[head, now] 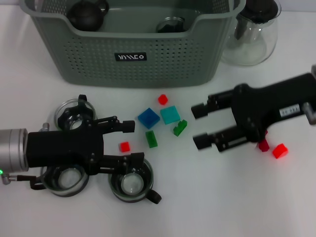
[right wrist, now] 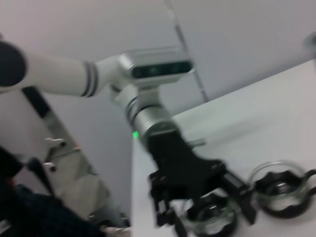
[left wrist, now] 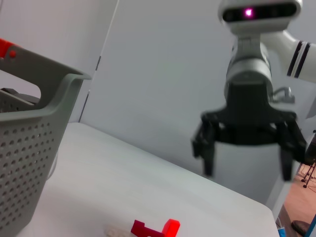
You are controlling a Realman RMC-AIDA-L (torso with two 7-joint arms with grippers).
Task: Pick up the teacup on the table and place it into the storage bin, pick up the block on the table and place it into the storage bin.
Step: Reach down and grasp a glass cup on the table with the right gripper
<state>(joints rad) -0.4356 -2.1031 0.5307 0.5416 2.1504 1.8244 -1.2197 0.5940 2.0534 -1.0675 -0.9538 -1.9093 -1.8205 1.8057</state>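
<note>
The grey-green storage bin (head: 133,59) stands at the back, holding a dark pot and a glass cup. Three glass teacups in black holders sit front left: one (head: 74,112) behind my left arm, one (head: 64,180) under it, one (head: 131,183) just in front of its fingers. My left gripper (head: 129,143) is open, with a small red block (head: 124,146) lying on the table well below its fingers. Blue (head: 148,118), teal (head: 170,114), green (head: 151,138) and red (head: 163,99) blocks lie mid-table. My right gripper (head: 201,126) is open and empty, right of a green block (head: 180,128).
A clear glass pitcher (head: 252,34) with a black lid stands right of the bin. Two red blocks (head: 280,150) lie beneath the right arm. The left wrist view shows the bin's corner (left wrist: 29,148), the right gripper (left wrist: 247,148) and red blocks (left wrist: 155,228).
</note>
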